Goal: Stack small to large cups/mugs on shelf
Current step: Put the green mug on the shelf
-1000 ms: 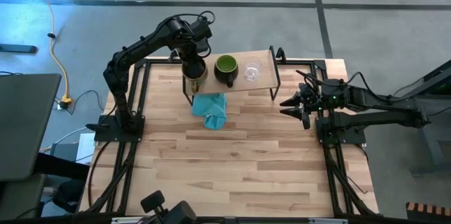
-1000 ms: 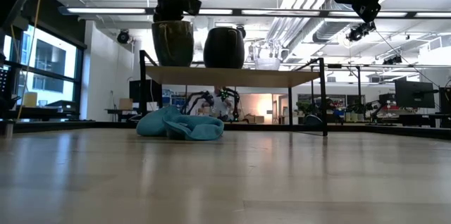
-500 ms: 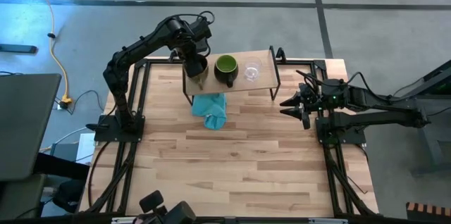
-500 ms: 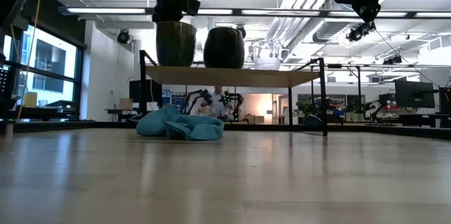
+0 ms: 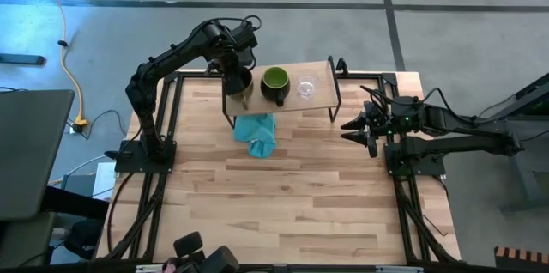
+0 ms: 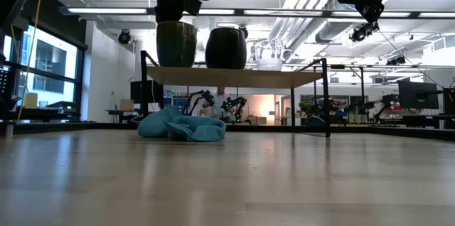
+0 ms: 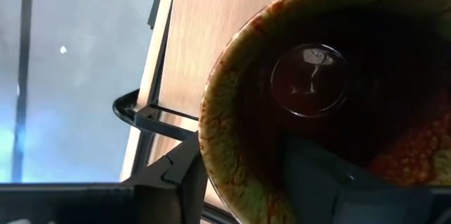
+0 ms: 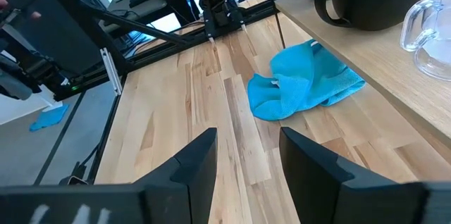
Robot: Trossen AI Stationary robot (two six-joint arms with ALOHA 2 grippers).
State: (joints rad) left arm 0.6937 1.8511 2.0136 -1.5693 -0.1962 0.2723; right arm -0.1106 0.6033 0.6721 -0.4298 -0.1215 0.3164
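Shelf [image 5: 319,101] at the tabletop's far edge carries all three vessels in a row: brown mug [image 5: 239,81] at its left end, green-lined mug [image 5: 275,82] mid-board, clear glass cup [image 5: 306,86] toward the right. Left gripper [image 5: 238,74] straddles the brown mug's rim with fingers parted, one inside; right gripper [image 5: 364,129] waits partly open near the tabletop's right edge. Placement looks complete; only withdrawing the left arm seems to remain.

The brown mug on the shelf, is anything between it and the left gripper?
No. The left gripper is right at the brown mug, one finger inside it and one outside its rim. The mug already stands on the shelf, beside the green mug.
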